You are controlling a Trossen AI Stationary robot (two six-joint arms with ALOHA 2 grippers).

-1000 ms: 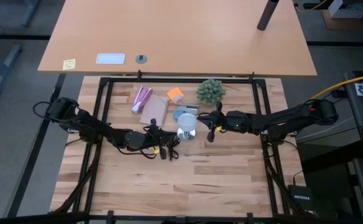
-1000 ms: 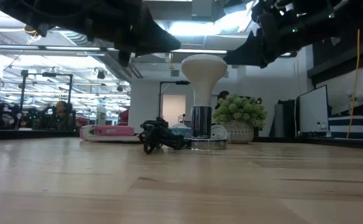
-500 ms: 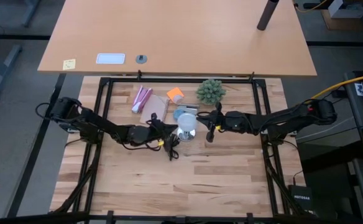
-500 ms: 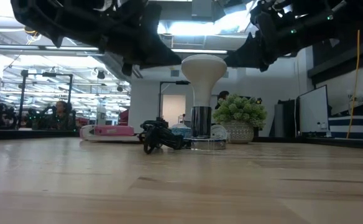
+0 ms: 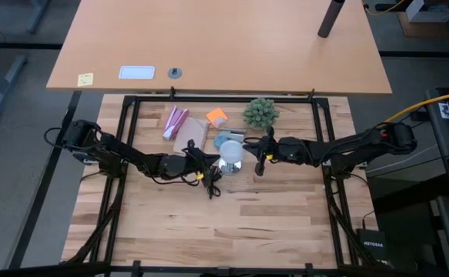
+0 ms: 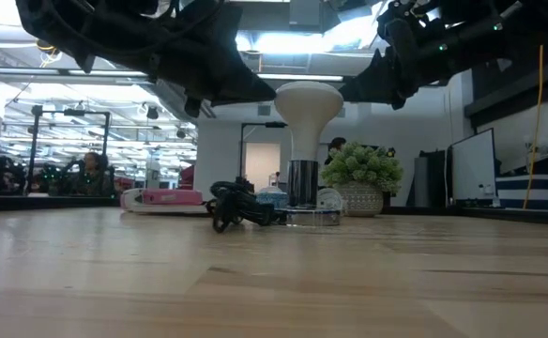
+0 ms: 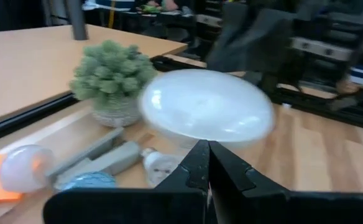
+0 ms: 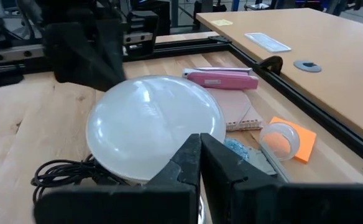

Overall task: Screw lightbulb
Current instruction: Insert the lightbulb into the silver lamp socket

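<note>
Both closed grippers flank the lightbulb (image 5: 231,151) — neither holding it.

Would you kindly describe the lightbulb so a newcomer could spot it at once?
Start at the slatted wooden table, where the two dark arms meet near its middle. Between their tips stands the lightbulb, upright in a shiny silver base. Unlike the green spiky plant behind it, it is a smooth frosted white dome.
</note>
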